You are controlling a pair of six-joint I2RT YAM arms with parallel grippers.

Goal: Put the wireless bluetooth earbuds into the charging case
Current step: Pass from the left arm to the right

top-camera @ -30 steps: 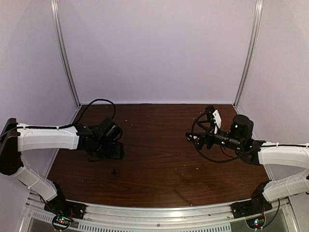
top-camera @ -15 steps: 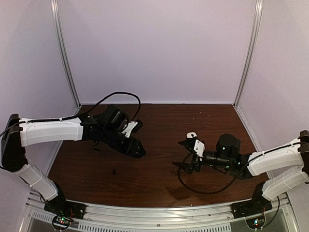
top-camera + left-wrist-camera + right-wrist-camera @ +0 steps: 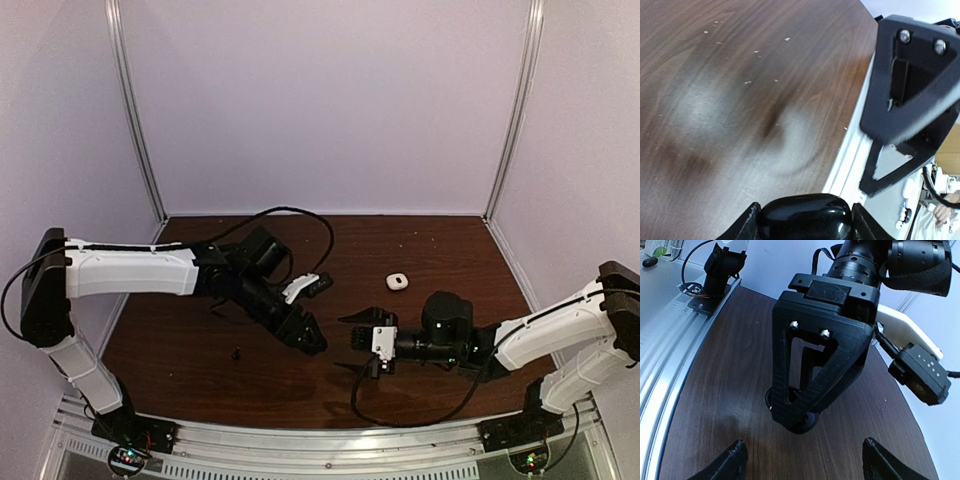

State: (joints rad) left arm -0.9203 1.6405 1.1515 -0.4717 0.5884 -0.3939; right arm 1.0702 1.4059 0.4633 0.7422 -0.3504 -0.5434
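Earbud (image 3: 237, 352), the black one, lies on the table (image 3: 450, 250) near the front left, apart from both arms. To its right, over the middle, my left gripper (image 3: 308, 338) clamps a glossy black case (image 3: 805, 216) between its fingers. My right gripper (image 3: 358, 343) faces it tip to tip, jaws wide, nothing in them. White case (image 3: 398, 283) sits just behind, on the wood.

Both arms stretched inward, left gripper (image 3: 308, 338) clamping black case (image 3: 805, 217), right gripper (image 3: 352, 343) spread wide
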